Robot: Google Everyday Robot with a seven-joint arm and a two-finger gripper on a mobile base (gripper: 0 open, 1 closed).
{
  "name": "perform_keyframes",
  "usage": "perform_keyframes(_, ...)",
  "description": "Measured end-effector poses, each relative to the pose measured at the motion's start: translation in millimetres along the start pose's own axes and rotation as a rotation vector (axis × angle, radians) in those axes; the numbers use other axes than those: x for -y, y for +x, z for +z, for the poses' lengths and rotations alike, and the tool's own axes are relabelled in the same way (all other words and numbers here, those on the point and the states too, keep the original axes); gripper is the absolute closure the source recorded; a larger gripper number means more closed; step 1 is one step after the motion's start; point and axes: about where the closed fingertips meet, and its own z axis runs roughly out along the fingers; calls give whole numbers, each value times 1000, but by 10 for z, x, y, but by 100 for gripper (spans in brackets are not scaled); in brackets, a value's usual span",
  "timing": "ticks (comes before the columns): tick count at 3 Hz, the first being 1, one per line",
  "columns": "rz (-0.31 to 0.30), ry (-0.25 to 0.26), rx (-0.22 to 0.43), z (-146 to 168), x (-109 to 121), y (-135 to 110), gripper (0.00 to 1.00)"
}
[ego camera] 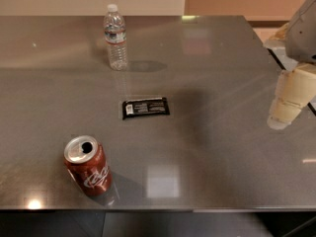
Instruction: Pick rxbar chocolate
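Note:
The rxbar chocolate (145, 107) is a small flat black wrapper bar with white text and a white patch at its left end. It lies flat near the middle of the grey table (222, 152). My gripper (286, 110) hangs at the right edge of the view, above the table's right side and well to the right of the bar. It holds nothing that I can see.
A clear water bottle (115, 37) stands upright at the back left. A red soda can (88, 166) stands tilted at the front left, near the table's front edge. The table's right edge runs just under the arm.

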Motion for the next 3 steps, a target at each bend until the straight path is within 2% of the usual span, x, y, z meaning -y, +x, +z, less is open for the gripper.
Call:
perform_keyframes(2, -59, -57, 59, 105, 141, -274, 0)
perform_keyframes(3, -69, -86, 124, 381, 214, -613, 0)
